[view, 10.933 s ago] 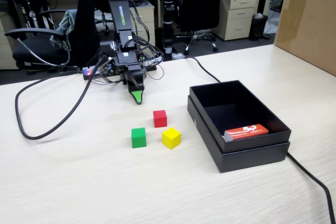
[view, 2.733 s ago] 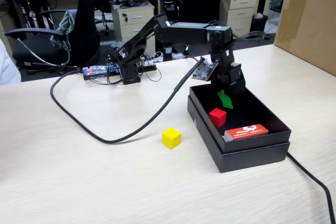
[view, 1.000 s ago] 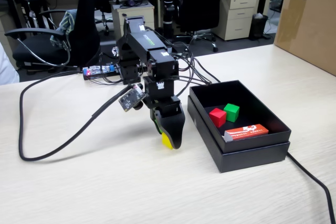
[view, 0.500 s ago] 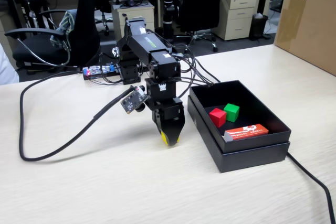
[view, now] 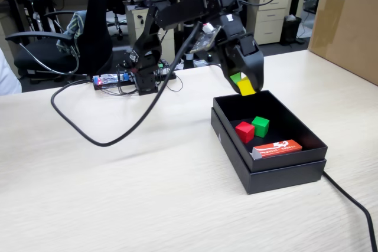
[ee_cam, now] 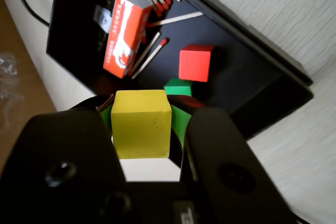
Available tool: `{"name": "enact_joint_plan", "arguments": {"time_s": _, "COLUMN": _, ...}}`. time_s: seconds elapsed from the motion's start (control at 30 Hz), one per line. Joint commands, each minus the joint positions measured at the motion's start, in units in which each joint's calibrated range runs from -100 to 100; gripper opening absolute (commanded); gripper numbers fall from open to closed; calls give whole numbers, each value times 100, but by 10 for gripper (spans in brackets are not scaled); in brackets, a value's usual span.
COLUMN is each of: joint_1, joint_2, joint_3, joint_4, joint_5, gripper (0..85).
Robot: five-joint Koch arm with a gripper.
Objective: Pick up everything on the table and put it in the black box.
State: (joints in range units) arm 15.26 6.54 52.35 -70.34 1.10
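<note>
While the tool [view: 245, 84] hangs above the back edge of the black box [view: 295, 123] on the desk [view: 118, 193], it grips a yellow cube [ee_cam: 142, 123] between its jaws. Inside the box lie a red cube [view: 244, 131], a green cube [view: 260, 126], an orange matchbox [ee_cam: 122, 35] and loose matches [ee_cam: 151, 46].

We see the gripper [view: 244, 83] closed on a yellow cube [view: 246, 87] above the black box's [view: 277, 175] back edge. Inside lie a red cube [view: 244, 131], green cube [view: 260, 126] and what looks like a matchbox [view: 277, 148].
</note>
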Motion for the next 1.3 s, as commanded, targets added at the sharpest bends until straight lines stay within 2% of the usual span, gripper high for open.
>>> {"name": "enact_joint_plan", "arguments": {"time_s": 0.0, "joint_1": 88, "joint_2": 350, "joint_3": 558, "joint_4": 6, "joint_5": 78, "gripper": 8}}
{"name": "enact_joint_plan", "arguments": {"time_s": 0.17, "joint_1": 88, "joint_2": 1383, "joint_3": 640, "joint_4": 15, "joint_5": 186, "gripper": 8}}
{"name": "enact_joint_plan", "arguments": {"time_s": 0.4, "joint_1": 88, "joint_2": 1716, "joint_3": 576, "joint_4": 6, "joint_5": 230, "gripper": 11}}
{"name": "enact_joint_plan", "arguments": {"time_s": 0.43, "joint_1": 88, "joint_2": 1739, "joint_3": 522, "joint_4": 6, "joint_5": 230, "gripper": 48}}
{"name": "enact_joint_plan", "arguments": {"time_s": 0.47, "joint_1": 93, "joint_2": 1739, "joint_3": 386, "joint_4": 6, "joint_5": 230, "gripper": 142}}
{"name": "enact_joint_plan", "arguments": {"time_s": 0.57, "joint_1": 98, "joint_2": 1693, "joint_3": 159, "joint_4": 6, "joint_5": 230, "gripper": 267}}
{"name": "enact_joint_plan", "arguments": {"time_s": 0.7, "joint_1": 103, "joint_2": 1532, "joint_3": -131, "joint_4": 6, "joint_5": 230, "gripper": 402}}
{"name": "enact_joint_plan", "arguments": {"time_s": 0.83, "joint_1": 88, "joint_2": 1062, "joint_3": -158, "joint_4": 6, "joint_5": 230, "gripper": 471}}
{"name": "enact_joint_plan", "arguments": {"time_s": 1.07, "joint_1": -59, "joint_2": -1027, "joint_3": -212, "joint_4": 6, "joint_5": 215, "gripper": 477}}
{"name": "enact_joint_plan", "arguments": {"time_s": 1.27, "joint_1": -562, "joint_2": -3104, "joint_3": -920, "joint_4": 32, "joint_5": 239, "gripper": 477}}
